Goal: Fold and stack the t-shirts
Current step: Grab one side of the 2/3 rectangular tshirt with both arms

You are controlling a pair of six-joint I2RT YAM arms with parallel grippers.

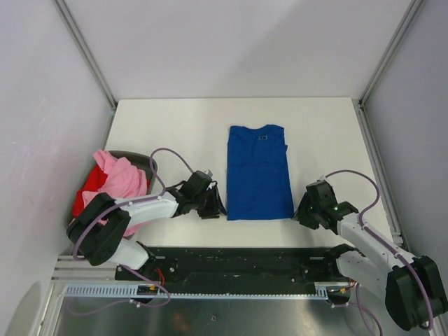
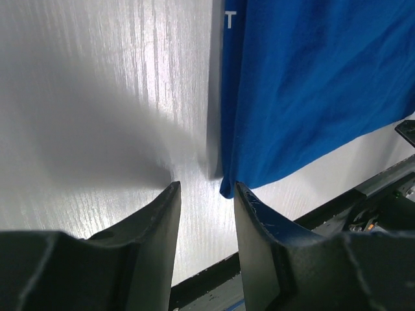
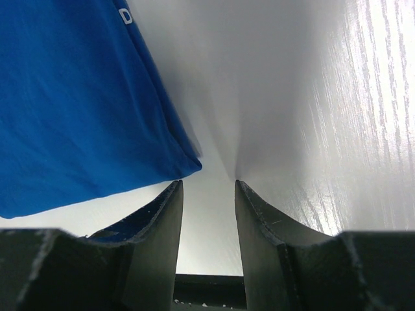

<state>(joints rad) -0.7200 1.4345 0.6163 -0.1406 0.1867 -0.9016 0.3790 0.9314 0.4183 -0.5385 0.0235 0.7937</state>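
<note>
A royal blue t-shirt (image 1: 259,171) lies flat in the middle of the white table (image 1: 175,126), folded into a long narrow strip with the collar at the far end. My left gripper (image 1: 215,204) sits low at its near left corner, open. In the left wrist view the shirt's corner (image 2: 225,186) is just ahead of the gripper (image 2: 206,188), with only bare table between the fingers. My right gripper (image 1: 301,210) is open at the near right corner. The right wrist view shows the blue t-shirt (image 3: 78,110) ending just beyond the left finger of the gripper (image 3: 207,184).
A dark basket (image 1: 151,165) at the table's left edge holds a pink t-shirt (image 1: 122,175) over a red one (image 1: 84,199). A black rail (image 1: 245,255) runs along the near edge. White walls with metal posts (image 1: 87,52) close in the sides.
</note>
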